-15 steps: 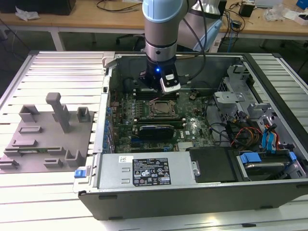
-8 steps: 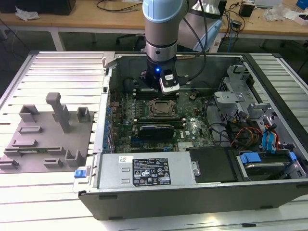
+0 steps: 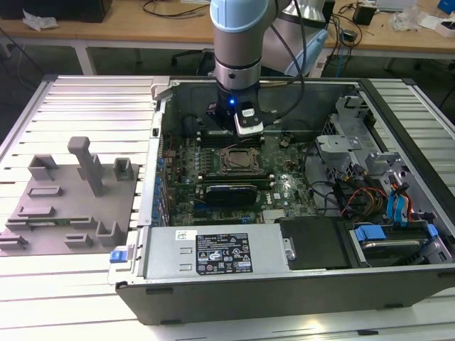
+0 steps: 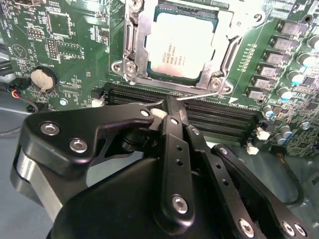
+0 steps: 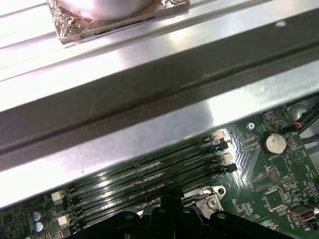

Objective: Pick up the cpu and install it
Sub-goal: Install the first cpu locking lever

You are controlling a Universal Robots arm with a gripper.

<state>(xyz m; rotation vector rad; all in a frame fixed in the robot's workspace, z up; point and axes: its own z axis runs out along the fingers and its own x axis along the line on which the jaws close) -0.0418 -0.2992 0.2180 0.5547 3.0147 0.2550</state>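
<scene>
We see the thin square silvery cpu [image 4: 182,47] seated in its metal-framed socket [image 4: 130,50]; the black pincer [image 4: 169,107] hangs closed, empty.

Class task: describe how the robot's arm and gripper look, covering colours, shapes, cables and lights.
The arm is a thick grey cylinder with a pale blue cap and a small blue light at the wrist. A white-and-black box is mounted there, and black cables loop alongside. The gripper is matte black, with linked bars and silver screws.
</scene>
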